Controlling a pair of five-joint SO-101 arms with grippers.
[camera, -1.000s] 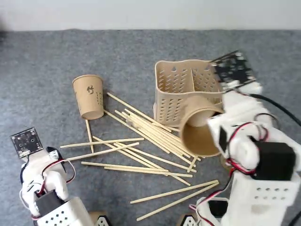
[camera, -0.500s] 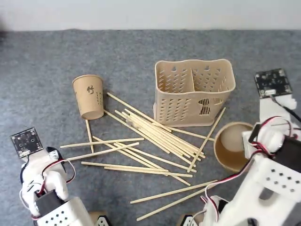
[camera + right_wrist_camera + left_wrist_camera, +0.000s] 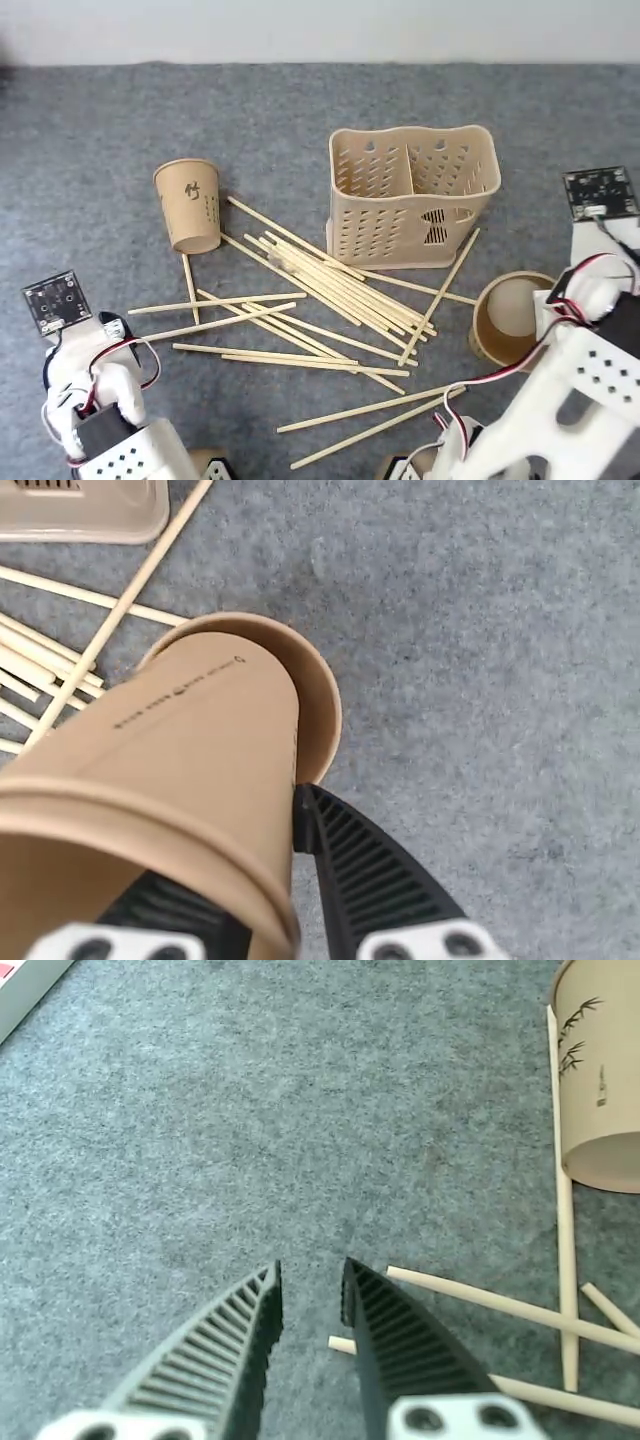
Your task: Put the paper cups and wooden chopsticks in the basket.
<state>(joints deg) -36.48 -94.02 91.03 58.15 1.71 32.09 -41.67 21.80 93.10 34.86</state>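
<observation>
Three paper cups stand outside the beige perforated plastic basket. One, a plain brown paper cup, is clamped in the right gripper to the right of the basket; whether it touches the grey carpet cannot be determined. Another, a tan paper cup with dark brush marks, sits well to the left of the basket. Pale wooden chopsticks lie scattered over the carpet between the marked cup and the basket, some reaching the basket's front wall. The left gripper hangs over carpet just beside two chopsticks — fingers narrowly parted, holding nothing.
</observation>
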